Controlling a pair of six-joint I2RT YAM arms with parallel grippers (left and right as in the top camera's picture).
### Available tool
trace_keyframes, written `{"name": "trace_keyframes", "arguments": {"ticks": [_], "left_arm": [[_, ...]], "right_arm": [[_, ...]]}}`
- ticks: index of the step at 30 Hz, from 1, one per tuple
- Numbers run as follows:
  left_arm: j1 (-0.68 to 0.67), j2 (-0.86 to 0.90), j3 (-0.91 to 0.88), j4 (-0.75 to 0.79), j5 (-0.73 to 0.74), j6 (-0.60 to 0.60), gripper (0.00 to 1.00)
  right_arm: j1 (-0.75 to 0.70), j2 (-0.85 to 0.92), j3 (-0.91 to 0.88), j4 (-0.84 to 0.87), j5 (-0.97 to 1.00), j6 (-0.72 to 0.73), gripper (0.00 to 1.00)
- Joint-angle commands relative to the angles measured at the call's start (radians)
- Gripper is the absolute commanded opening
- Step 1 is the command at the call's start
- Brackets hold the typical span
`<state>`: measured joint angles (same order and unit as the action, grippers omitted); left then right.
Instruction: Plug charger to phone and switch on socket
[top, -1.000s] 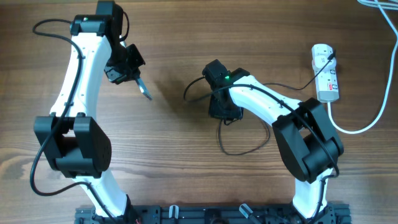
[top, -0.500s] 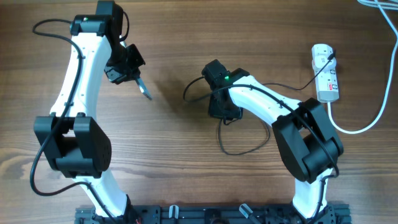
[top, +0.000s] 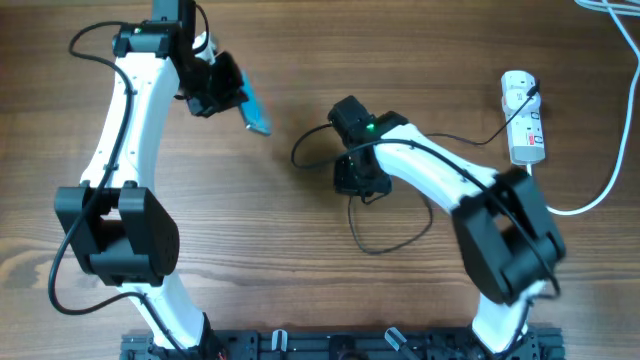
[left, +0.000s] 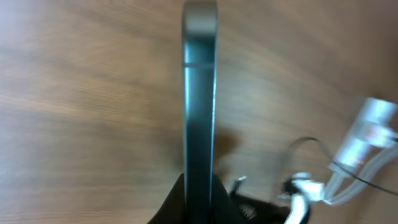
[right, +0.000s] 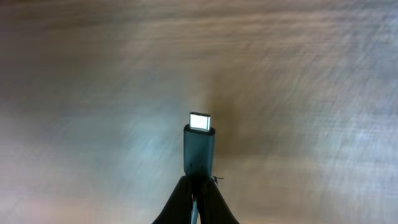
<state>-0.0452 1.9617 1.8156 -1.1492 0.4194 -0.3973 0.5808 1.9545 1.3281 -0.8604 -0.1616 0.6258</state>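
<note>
My left gripper (top: 232, 92) is shut on the phone (top: 255, 113), whose cyan screen shows in the overhead view; it is held off the table. In the left wrist view the phone (left: 199, 93) stands edge-on between the fingers (left: 199, 202). My right gripper (top: 355, 180) is shut on the charger's connector plug (right: 199, 146), metal tip pointing away, fingers (right: 199, 193) pinched on its base. The black cable (top: 385, 235) loops on the table by the right arm and runs to the socket (top: 524, 118), a white power strip at the far right.
The socket's thick white cord (top: 600, 190) curves along the right edge of the table. The right arm and the white socket show blurred at the lower right of the left wrist view (left: 367, 134). Bare wooden table lies between the two grippers.
My left gripper has swung up and to the right and turned, so the phone's cyan screen now faces up toward the camera. The right arm shifted slightly; its gripper has just shut on the plug.
</note>
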Motion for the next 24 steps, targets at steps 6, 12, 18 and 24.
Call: {"name": "trace_keyframes", "arguments": {"ticks": [6,12,18,24], "left_arm": [[-0.017,-0.034,0.014,0.19,0.547,0.062,0.04],[-0.09,-0.034,0.014,0.176,0.556,0.177,0.04],[-0.161,-0.034,0.014,0.212,0.59,0.181,0.04],[-0.155,-0.034,0.014,0.252,0.746,0.181,0.04]], "right_arm": [[0.005,-0.373,0.0,-0.071,-0.375,-0.24,0.04],[0.005,-0.508,0.0,-0.078,-0.359,-0.241,0.04],[0.005,-0.525,0.0,-0.077,-0.335,-0.21,0.05],[0.005,-0.524,0.0,-0.067,-0.207,-0.125,0.04]]}}
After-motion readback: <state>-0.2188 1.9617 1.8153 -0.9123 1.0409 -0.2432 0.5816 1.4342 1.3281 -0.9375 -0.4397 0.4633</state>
